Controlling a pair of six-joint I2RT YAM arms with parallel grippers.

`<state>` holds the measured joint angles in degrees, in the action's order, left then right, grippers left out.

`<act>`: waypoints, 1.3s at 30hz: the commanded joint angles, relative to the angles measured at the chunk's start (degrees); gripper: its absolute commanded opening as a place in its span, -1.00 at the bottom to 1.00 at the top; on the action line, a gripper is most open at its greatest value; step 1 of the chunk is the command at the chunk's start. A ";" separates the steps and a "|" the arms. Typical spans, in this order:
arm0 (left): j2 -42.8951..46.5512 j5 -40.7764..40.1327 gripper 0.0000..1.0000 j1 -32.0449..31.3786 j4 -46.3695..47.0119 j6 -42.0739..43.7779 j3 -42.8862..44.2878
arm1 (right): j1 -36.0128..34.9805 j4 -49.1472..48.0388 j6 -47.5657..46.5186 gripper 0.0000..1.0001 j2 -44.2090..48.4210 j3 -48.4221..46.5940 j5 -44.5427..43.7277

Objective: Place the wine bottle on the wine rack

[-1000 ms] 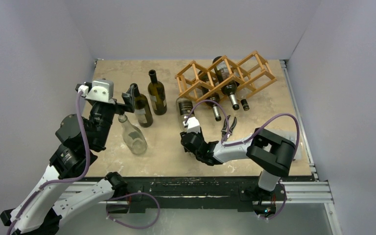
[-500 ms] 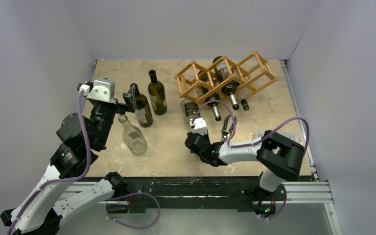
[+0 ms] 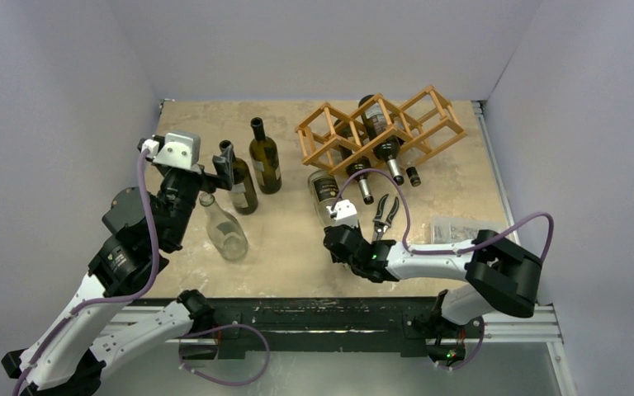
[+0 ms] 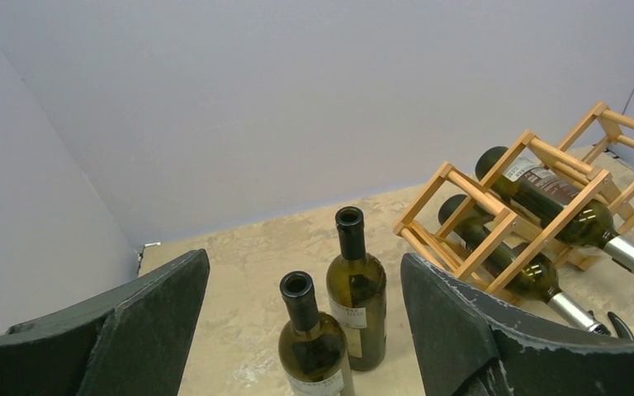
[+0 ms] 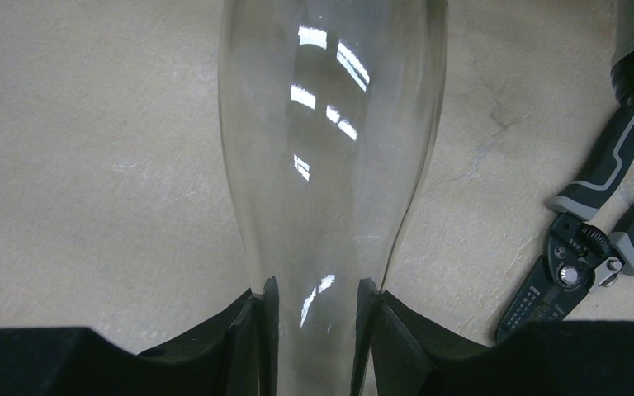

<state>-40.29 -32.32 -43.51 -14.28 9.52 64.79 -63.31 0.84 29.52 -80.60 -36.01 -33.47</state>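
Beige table [image 3: 281, 235], wine bottle [image 3: 323, 189] label unreadable.

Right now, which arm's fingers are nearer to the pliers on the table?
Right. The right fingers, clamped on a lying clear bottle, sit just beside the pliers; the left fingers hang open by the two upright green bottles.

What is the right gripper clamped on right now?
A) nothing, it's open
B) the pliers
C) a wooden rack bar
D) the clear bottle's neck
D: in the right wrist view the right gripper pinches the neck of the clear bottle, with the pliers lying untouched beside it.
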 commanded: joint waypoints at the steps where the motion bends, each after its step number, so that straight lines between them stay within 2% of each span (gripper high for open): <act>1: 0.04 0.61 0.71 0.32 0.83 -1.43 1.59 | 0.11 -8.30 -3.26 -1.00 7.13 -1.09 -0.88; 13: -0.31 -0.18 0.70 0.30 0.75 -1.87 1.65 | 0.12 -3.32 -4.67 -1.00 20.50 -0.78 3.76; 18: -0.27 -0.03 0.69 0.31 0.66 -2.09 1.63 | 0.12 -5.80 -5.48 -1.00 27.29 0.07 4.71; 27: -0.22 -0.06 0.69 0.27 0.48 -2.20 1.74 | 0.19 -0.93 -7.98 -1.00 30.02 -8.10 4.17; 39: -0.22 0.55 0.69 0.27 0.22 -2.51 1.89 | 0.78 3.70 -17.81 -1.00 30.48 -19.70 2.57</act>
<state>-40.45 -32.21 -43.51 -14.70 8.03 64.82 -63.22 14.52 16.78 -53.80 -46.30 -26.02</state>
